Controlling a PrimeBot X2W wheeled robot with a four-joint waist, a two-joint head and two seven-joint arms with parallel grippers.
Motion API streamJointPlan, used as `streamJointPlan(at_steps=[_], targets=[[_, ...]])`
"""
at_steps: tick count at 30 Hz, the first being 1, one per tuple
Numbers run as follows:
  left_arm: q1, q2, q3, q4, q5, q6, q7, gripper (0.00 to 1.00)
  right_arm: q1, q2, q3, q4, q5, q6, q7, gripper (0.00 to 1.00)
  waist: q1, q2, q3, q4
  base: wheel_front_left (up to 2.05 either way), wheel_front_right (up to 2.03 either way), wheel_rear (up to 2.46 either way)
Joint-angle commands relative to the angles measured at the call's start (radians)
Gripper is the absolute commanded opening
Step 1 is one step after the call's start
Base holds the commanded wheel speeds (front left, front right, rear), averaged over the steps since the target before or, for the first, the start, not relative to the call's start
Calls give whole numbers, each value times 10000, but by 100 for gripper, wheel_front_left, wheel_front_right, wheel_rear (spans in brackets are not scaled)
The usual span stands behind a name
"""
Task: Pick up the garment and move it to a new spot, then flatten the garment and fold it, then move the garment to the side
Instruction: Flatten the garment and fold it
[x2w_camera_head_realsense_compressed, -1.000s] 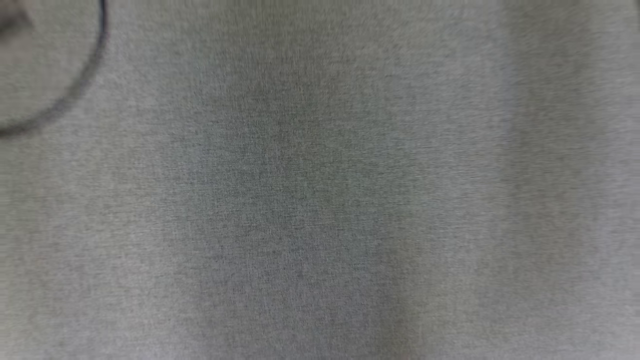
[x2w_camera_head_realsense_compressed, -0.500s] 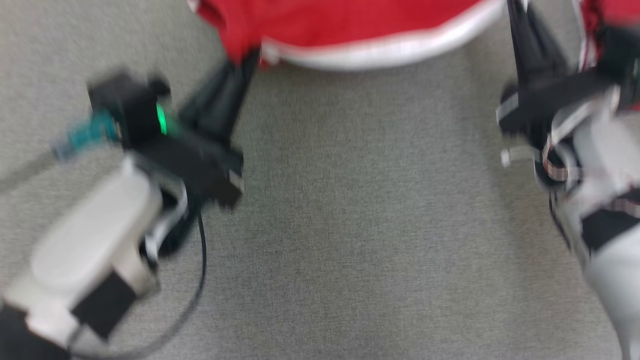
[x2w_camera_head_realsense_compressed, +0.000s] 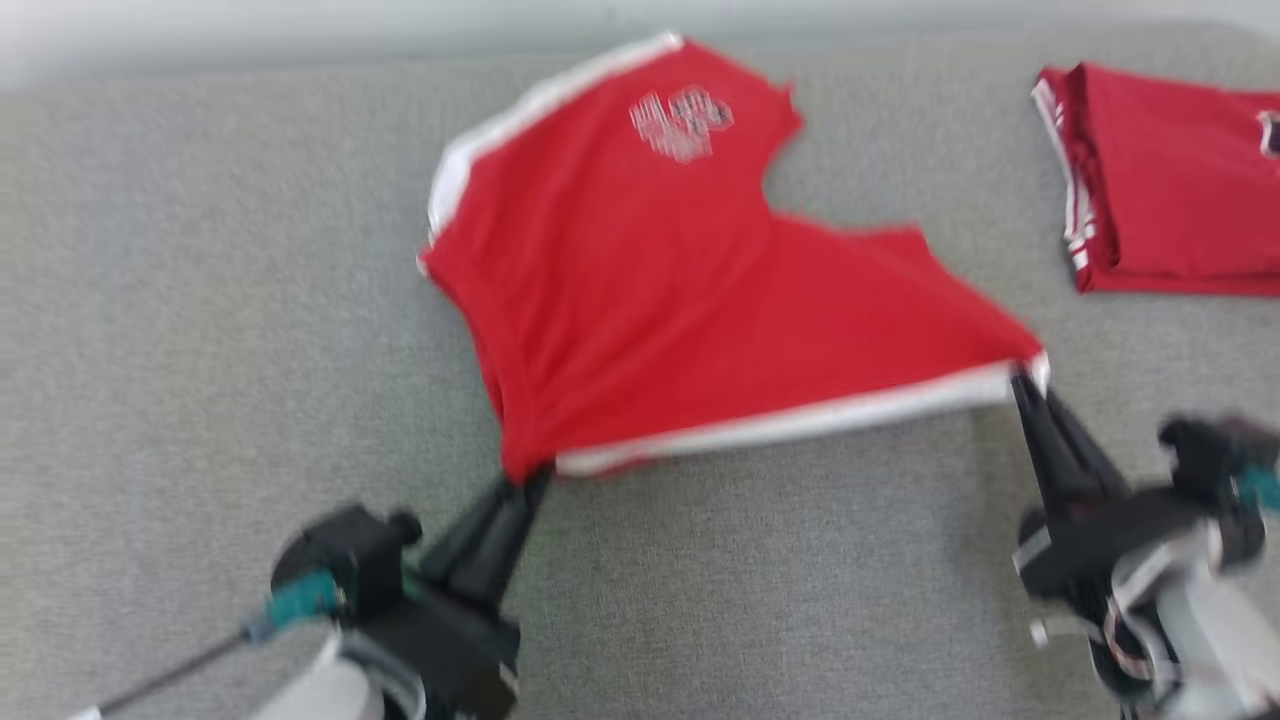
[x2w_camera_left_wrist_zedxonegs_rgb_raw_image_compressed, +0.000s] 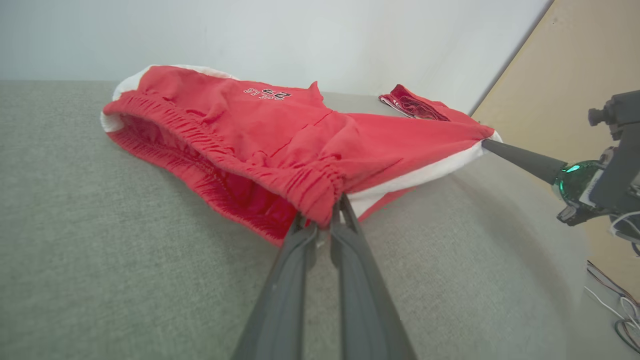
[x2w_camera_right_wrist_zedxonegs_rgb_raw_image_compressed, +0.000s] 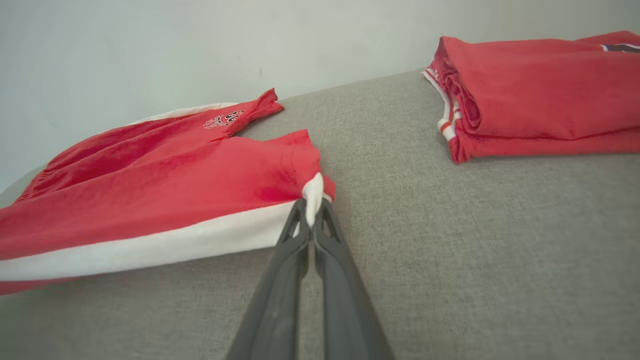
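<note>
Two corners of the red fabric shorts with a white side stripe (x2w_camera_head_realsense_compressed: 680, 300) are pinched. The left gripper (x2w_camera_head_realsense_compressed: 528, 485) is clamped on the end of the gathered elastic waistband (x2w_camera_left_wrist_zedxonegs_rgb_raw_image_compressed: 260, 170), and the right gripper (x2w_camera_head_realsense_compressed: 1025, 388) is clamped on the white-striped leg hem.

The shorts lie spread on the grey woven upholstered surface (x2w_camera_head_realsense_compressed: 200, 350), drawn taut between both grippers. Judged from this layout, the pick-up and relocation are done or nearly done, and flattening is in hand. Folding and the move to the side remain.

Material notes:
- The cloth is soft and thin and drapes in shallow wrinkles.
- The waistband is ribbed and puckered.
- A white printed logo (x2w_camera_head_realsense_compressed: 682, 122) sits near the far edge.

A second red garment (x2w_camera_head_realsense_compressed: 1170, 180), folded into a flat rectangle, lies well apart at the right.
</note>
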Motion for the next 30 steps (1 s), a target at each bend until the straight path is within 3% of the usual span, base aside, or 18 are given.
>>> streamJointPlan(at_steps=[1,9,19,24,30], targets=[[325,-7,2,-32,135,-7,-28,0,400,37,-164,-203,-53,-32,88,0,3,2,-480,77,0,0,0],[1621,256,-21,85,578,-117,-29,0,3374,746,-1428,-2092,-469,-32,1047,0,3,2,-947,248,0,0,0],[2377,353,-11,110,557,-230,-30,0,5711,1867,-2649,-3972,-1035,-32,2193,0,3,2,-1141,585,0,0,0],[2342,70,-27,83,662,-316,-30,0,5708,2162,-3050,-4454,-1179,-32,2437,0,3,2,-1127,751,0,0,0],[1772,-319,-214,124,676,-425,-29,0,4649,1850,-3262,-4659,-1329,-32,2703,0,3,2,-1087,1053,0,0,0]])
